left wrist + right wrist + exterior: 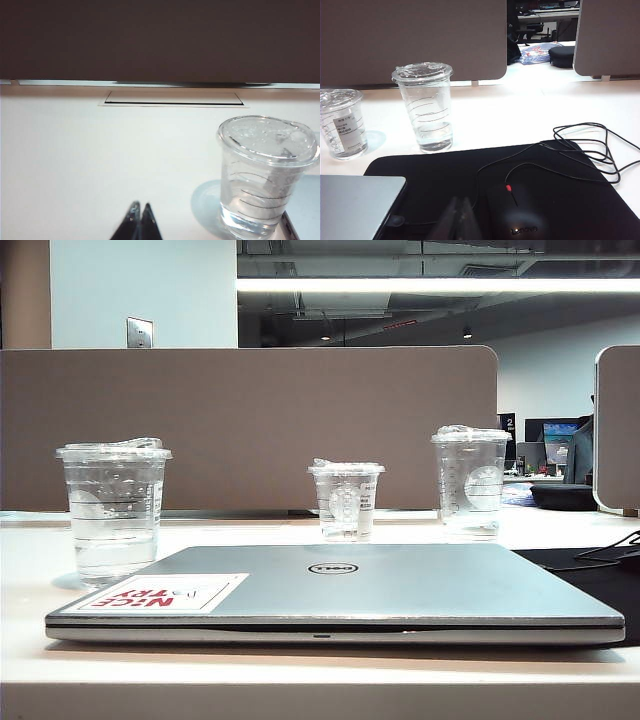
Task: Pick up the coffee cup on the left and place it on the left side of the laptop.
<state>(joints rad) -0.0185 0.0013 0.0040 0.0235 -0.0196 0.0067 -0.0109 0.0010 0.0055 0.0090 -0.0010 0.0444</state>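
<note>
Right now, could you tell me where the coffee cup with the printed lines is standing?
The coffee cup stands upright on the white table at the left of the exterior view, just beside the laptop's left edge, left of the two logo cups.

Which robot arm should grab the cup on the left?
The left arm. Its shut left gripper is well short of the coffee cup, to its left. The right gripper, also shut, hangs over the black mat, near other cups.

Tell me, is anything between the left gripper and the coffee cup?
No. In the left wrist view, only bare white table lies between the shut left gripper and the coffee cup.
</note>
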